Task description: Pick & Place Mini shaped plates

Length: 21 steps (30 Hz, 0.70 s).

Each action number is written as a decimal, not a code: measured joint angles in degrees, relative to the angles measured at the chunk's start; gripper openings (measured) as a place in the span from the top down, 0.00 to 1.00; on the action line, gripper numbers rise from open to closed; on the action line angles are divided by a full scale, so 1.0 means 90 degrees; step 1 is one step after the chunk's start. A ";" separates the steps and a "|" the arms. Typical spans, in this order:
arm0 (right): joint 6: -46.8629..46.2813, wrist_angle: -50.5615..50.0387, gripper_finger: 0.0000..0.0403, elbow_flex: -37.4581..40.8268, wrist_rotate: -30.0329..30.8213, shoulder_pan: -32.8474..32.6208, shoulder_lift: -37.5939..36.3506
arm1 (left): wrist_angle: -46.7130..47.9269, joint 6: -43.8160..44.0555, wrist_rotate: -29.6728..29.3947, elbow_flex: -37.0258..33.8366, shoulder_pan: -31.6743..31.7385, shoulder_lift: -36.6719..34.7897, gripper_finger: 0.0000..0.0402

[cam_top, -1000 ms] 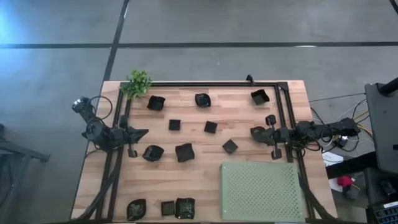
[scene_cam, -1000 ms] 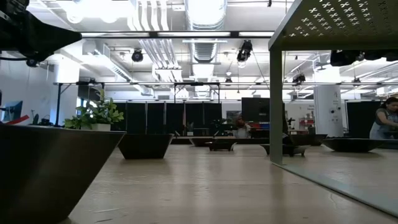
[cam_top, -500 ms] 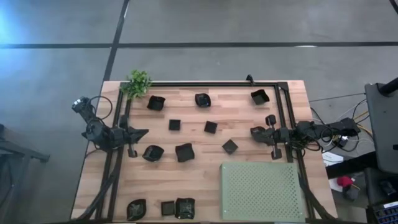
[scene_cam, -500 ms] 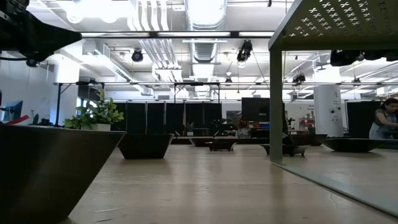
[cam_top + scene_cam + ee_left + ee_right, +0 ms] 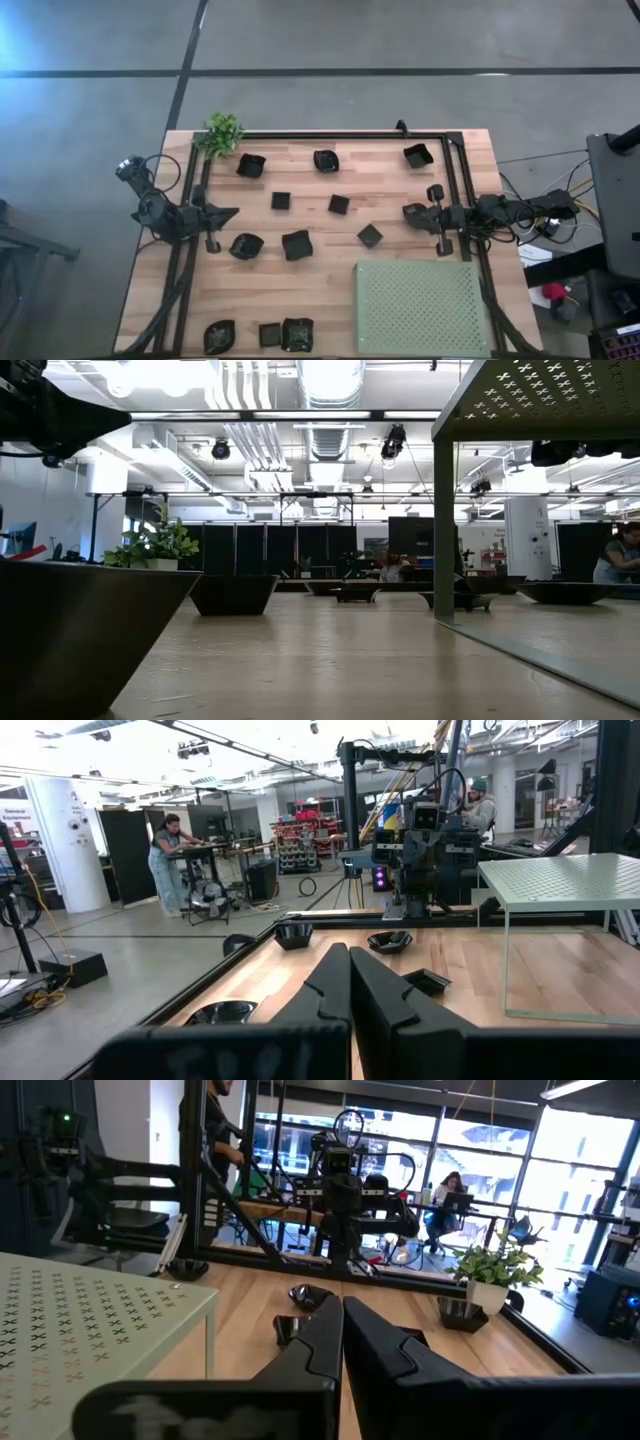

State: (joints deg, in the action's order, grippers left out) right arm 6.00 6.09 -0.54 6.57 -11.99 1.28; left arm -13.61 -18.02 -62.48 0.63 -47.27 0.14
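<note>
Several mini shaped plates, small and dark, lie scattered on the wooden table: three along the far side [image 5: 326, 160], small square ones [image 5: 339, 204] and larger ones [image 5: 296, 244] in the middle, and three at the near edge [image 5: 270, 334]. Each rests on its base. My left gripper [image 5: 230, 212] waits shut at the table's left side, pointing level toward the right. My right gripper [image 5: 408, 211] waits shut at the right side, pointing left. Both shut finger pairs show in their wrist views, left [image 5: 349, 958] and right [image 5: 342, 1308], with nothing between them.
A pale green perforated stand [image 5: 420, 306] on legs occupies the near right of the table. A small potted plant [image 5: 222, 133] sits at the far left corner. A black rail frame [image 5: 340, 135] runs along the far and side edges. People work in the room beyond.
</note>
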 joint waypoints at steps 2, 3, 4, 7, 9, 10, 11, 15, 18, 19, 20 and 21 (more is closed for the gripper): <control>0.0000 0.0000 0.98 -0.0002 0.0002 0.0000 0.0000 | -0.0001 0.0002 0.0000 0.0001 -0.0001 0.0000 1.00; -0.0002 0.0000 0.98 -0.0002 0.0000 0.0000 0.0000 | -0.0002 0.0000 0.0001 0.0002 -0.0002 -0.0001 1.00; -0.0002 0.0000 0.98 0.0000 -0.0015 0.0000 0.0000 | -0.0001 0.0002 0.0000 0.0002 -0.0001 -0.0001 1.00; -0.0002 0.0010 0.98 -0.0002 -0.0051 0.0002 0.0000 | -0.0002 0.0002 0.0002 0.0002 0.0000 -0.0001 1.00; 0.0001 0.0016 0.98 -0.0001 -0.0049 0.0002 0.0000 | -0.0002 0.0002 0.0002 0.0002 0.0000 -0.0002 1.00; 0.0006 0.0041 0.98 0.0000 -0.0049 0.0002 0.0000 | -0.0002 0.0002 0.0002 0.0000 0.0000 0.0000 1.00; 0.0017 0.0099 0.98 -0.0002 -0.0048 0.0002 0.0000 | -0.0002 0.0002 0.0002 0.0002 0.0000 -0.0002 1.00; 0.0019 0.0565 0.98 -0.0002 -0.0046 0.0002 -0.0002 | -0.0002 0.0002 0.0002 0.0002 -0.0001 0.0000 1.00; 0.0000 0.1006 0.98 -0.0001 -0.0042 0.0001 -0.0002 | 0.0000 0.0002 0.0002 0.0002 -0.0002 0.0000 1.00; 0.0000 0.1142 0.98 -0.0002 -0.0039 0.0002 -0.0002 | 0.0000 0.0002 0.0002 0.0002 0.0000 -0.0002 1.00; 0.0000 0.1275 0.98 -0.0002 -0.0036 0.0001 -0.0002 | -0.0002 0.0002 0.0002 0.0000 0.0000 -0.0002 1.00; -0.0001 0.1386 0.98 -0.0002 -0.0017 0.0001 -0.0002 | 0.0000 0.0002 0.0002 0.0000 0.0000 0.0000 1.00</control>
State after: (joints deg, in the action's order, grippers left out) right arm 5.99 18.56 -0.56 6.41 -11.98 1.26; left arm -13.61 -18.00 -62.46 0.62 -47.27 0.14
